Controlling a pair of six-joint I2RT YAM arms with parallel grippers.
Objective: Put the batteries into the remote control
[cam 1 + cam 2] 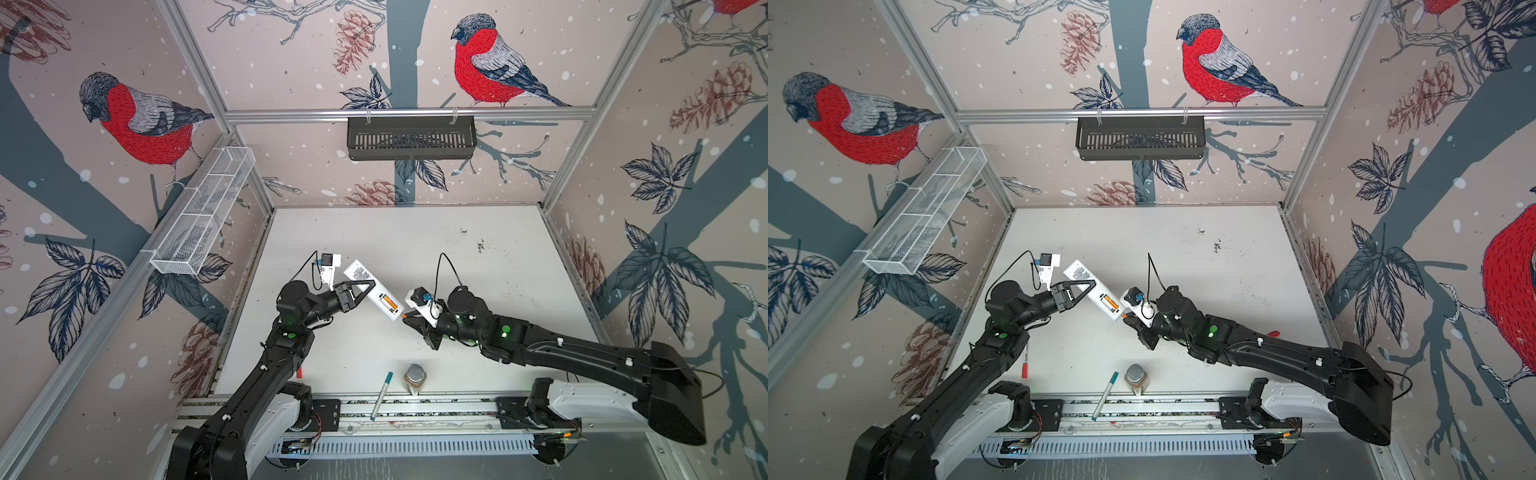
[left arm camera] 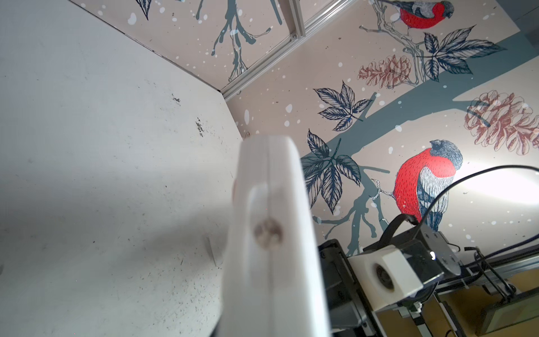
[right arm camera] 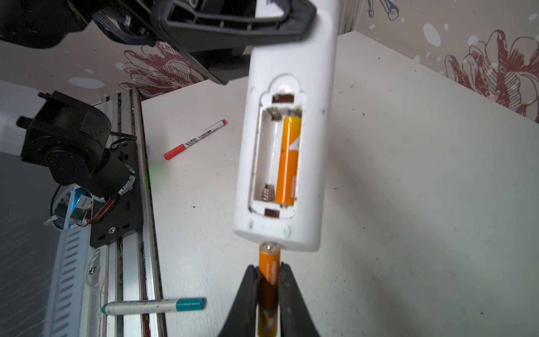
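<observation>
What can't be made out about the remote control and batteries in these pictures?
- remote control button face: turned away in both top views and the right wrist view.
- held battery rear end: right wrist view, hidden between right hand fingers, cut off by the edge.
- left hand grip: left wrist view, remote too close and blurred.

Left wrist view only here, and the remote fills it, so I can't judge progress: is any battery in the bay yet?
Observer: Yes, one orange battery lies in the remote control's bay; the bay's other half is bare.
Operator: And the other one?
Observer: The second battery is clamped in the right tool, its pale end right at the remote's end, outside the bay.
Operator: Where does my tool grip?
Observer: The left tool clamps the remote between its QR label and the bay.
</observation>
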